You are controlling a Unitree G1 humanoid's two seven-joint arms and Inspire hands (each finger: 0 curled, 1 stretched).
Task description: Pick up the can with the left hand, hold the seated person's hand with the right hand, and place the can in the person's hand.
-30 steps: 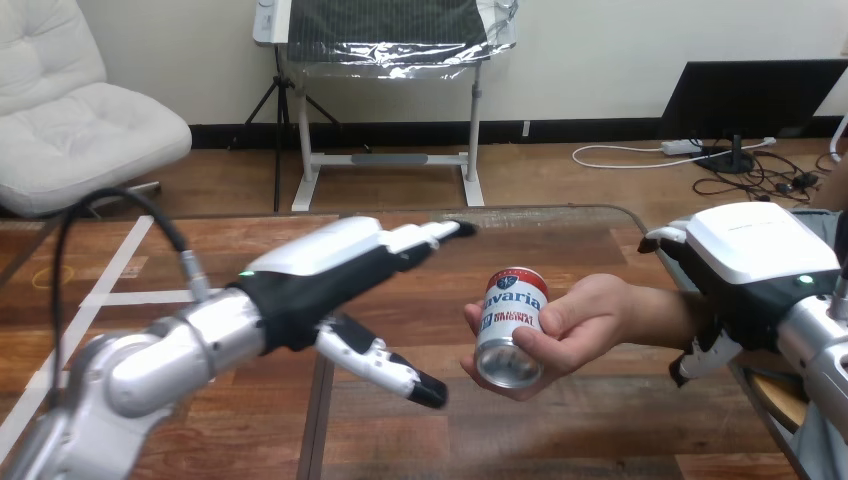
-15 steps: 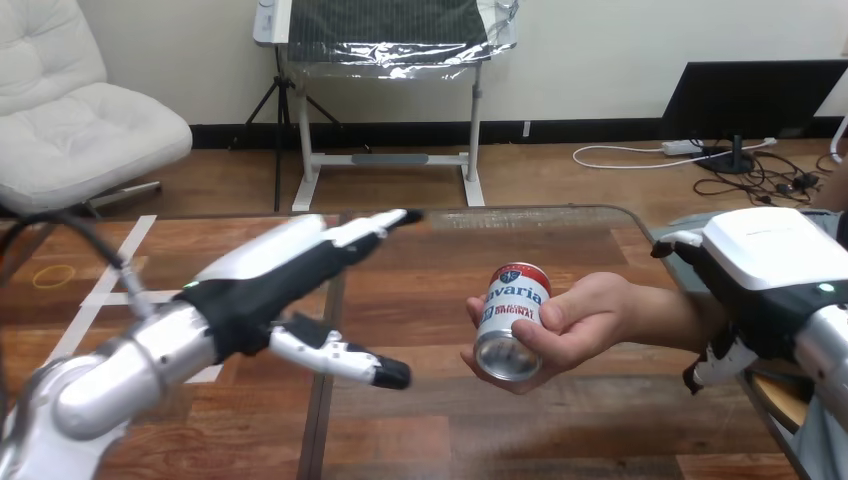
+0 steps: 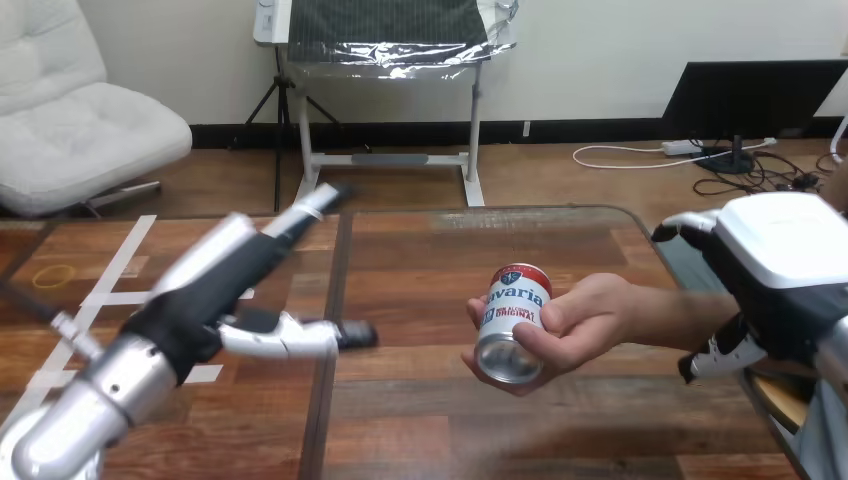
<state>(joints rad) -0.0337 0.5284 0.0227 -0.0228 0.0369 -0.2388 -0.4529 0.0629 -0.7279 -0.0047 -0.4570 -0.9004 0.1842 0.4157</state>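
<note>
Can (image 3: 512,322) sits in the person's hand (image 3: 585,325). Left hand (image 3: 205,292) is spread wide and empty, well apart from it. Right hand (image 3: 780,265) is by the person's wrist (image 3: 665,315), can't tell its grip. Risk imo: a right-hand tug there jolts the can loose.

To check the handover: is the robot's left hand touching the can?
Apart. Head view: bare table between the left hand and the can, which the person's hand holds.
</note>
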